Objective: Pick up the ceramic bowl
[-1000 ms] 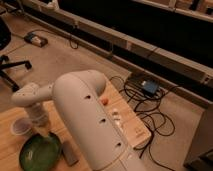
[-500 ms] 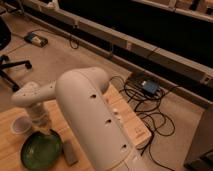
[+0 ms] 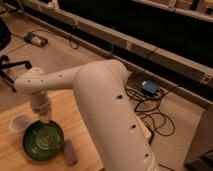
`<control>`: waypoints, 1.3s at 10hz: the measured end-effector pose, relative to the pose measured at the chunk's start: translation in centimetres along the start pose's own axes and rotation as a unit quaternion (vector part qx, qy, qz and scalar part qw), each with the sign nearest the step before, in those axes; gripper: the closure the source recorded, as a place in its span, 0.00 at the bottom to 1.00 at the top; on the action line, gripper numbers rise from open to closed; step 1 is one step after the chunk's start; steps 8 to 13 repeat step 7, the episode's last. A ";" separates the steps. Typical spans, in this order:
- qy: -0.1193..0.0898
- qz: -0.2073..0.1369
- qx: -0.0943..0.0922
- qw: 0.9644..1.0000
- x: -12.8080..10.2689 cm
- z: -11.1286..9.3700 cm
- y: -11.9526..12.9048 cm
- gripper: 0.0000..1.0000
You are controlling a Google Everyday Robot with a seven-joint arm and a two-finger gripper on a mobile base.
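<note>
1. A large white robot arm (image 3: 107,107) fills the centre of the frame, reaching toward the lower left.
2. A wooden surface (image 3: 12,162) occupies the lower left corner.
3. The ceramic bowl (image 3: 43,141), dark green and ringed inside, is held above that surface at lower left.
4. The pincer (image 3: 44,119) hangs at the bowl's upper rim; its state cannot be told.
5. A small translucent cup (image 3: 19,123) stands just left of the bowl.
6. A small grey block (image 3: 70,151) lies just right of the bowl.
</note>
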 end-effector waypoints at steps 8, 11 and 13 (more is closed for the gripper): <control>0.000 -0.002 0.000 1.000 -0.1 0.0 0.1 1.00; 0.000 -0.002 0.000 1.000 -0.1 0.0 0.1 1.00; 0.000 -0.002 0.000 1.000 -0.1 0.0 0.1 1.00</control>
